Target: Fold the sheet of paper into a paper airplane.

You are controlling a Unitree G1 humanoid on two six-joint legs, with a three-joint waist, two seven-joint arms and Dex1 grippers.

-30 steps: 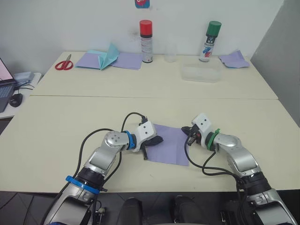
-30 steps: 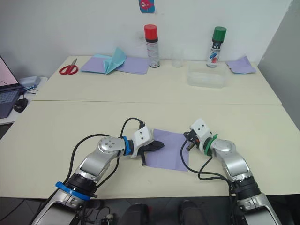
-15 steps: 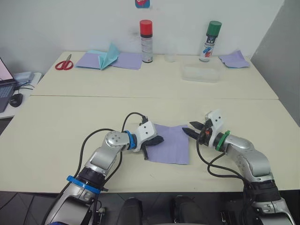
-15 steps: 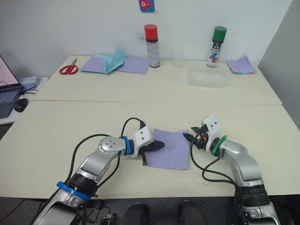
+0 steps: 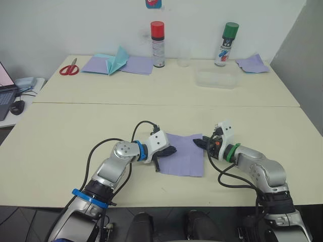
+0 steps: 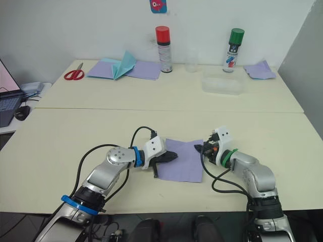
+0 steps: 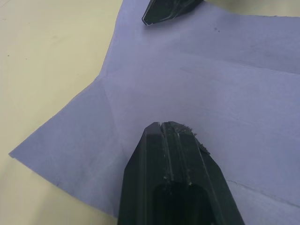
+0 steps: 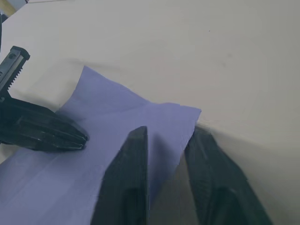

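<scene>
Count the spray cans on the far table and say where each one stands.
2. The red-capped spray can stands at the back of the far table, beside the wide lilac sheets. The green-capped spray can stands further right, behind the clear plastic box. None seems hidden.

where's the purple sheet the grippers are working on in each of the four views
Left eye view: the sheet of paper lies on the near table between the two grippers.
Right eye view: same spot, centre foreground.
Left wrist view: it spreads under the left gripper, which is shut.
Right wrist view: its corner lies between the open fingers of the right gripper.
Shared landmark: the left gripper's black tip resting on the sheet.
</scene>
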